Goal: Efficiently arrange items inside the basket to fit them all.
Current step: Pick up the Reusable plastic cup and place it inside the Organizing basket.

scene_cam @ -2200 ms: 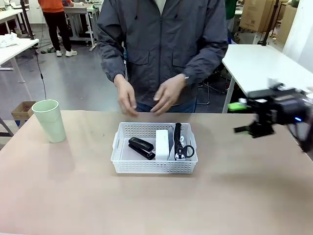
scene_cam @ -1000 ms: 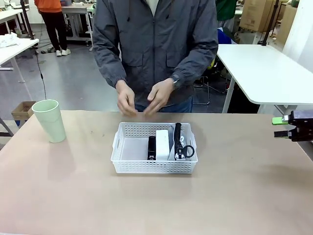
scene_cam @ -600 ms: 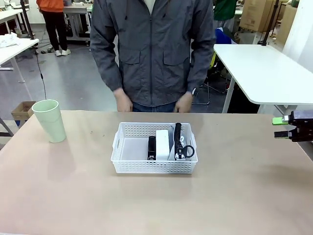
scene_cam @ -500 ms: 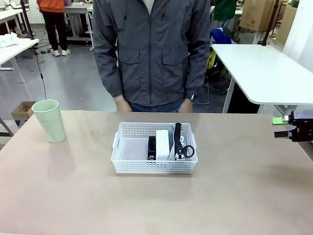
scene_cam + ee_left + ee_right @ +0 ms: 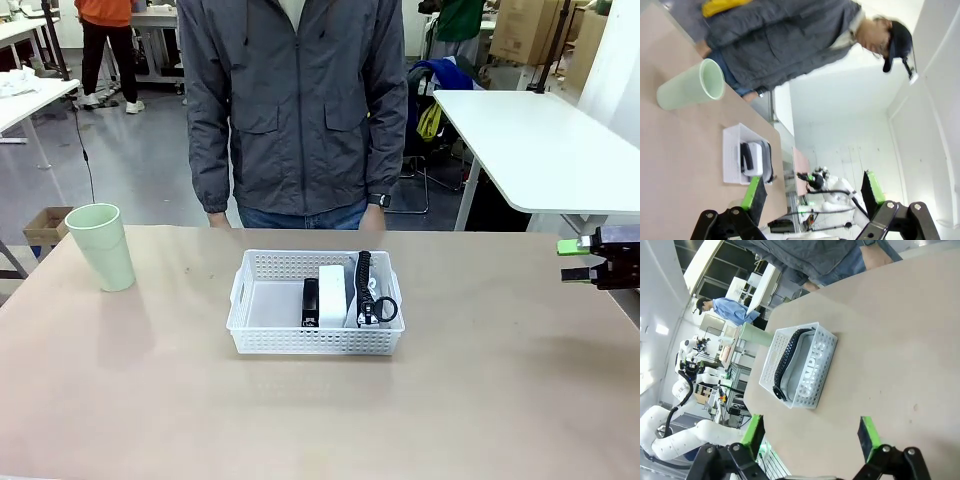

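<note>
Sitting in basket [image 5: 315, 341], stapler [image 5: 310, 302], box [image 5: 332, 294], pouch [image 5: 796, 362], cup [image 5: 102, 247] outside on tbl [image 5: 480, 400]

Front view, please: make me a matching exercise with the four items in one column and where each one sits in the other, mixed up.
Things:
1. pale green cup
2. black stapler
3. white box
4. grey pouch

Places:
A. at the right end of the basket
B. standing on the table, left of the basket
C. in the basket, between the stapler and the pouch
D. in the basket, just left of the white box

Pairs: 1-B, 2-D, 3-C, 4-A
</note>
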### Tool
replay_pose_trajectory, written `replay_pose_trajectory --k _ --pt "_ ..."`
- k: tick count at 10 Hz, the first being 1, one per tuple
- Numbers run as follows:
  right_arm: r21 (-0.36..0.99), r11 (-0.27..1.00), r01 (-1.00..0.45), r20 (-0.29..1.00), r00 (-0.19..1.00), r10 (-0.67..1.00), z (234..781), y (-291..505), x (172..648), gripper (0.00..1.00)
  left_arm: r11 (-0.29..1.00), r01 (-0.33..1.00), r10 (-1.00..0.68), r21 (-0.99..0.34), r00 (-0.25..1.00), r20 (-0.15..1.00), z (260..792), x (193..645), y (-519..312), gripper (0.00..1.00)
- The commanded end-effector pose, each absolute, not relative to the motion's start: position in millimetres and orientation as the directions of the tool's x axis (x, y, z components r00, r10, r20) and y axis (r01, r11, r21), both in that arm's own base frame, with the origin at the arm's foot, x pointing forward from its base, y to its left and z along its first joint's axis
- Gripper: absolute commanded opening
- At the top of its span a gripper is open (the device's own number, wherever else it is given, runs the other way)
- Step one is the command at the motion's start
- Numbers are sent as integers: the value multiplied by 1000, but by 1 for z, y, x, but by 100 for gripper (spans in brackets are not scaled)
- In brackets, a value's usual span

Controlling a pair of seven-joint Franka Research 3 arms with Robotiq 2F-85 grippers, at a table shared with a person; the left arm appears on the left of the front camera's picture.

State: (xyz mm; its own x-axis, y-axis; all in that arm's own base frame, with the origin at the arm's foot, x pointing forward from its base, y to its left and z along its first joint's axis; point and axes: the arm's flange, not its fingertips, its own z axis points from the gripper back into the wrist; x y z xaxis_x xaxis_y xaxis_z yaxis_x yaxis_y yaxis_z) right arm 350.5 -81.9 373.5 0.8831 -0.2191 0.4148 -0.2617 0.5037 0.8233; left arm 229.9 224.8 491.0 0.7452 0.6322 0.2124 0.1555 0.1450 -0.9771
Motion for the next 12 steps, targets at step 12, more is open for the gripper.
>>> replay_pose_trajectory --k 12 --pt "838 486 -247 400 885 -240 376 -83 350 100 344 494 196 -798 794 576 478 341 96 100"
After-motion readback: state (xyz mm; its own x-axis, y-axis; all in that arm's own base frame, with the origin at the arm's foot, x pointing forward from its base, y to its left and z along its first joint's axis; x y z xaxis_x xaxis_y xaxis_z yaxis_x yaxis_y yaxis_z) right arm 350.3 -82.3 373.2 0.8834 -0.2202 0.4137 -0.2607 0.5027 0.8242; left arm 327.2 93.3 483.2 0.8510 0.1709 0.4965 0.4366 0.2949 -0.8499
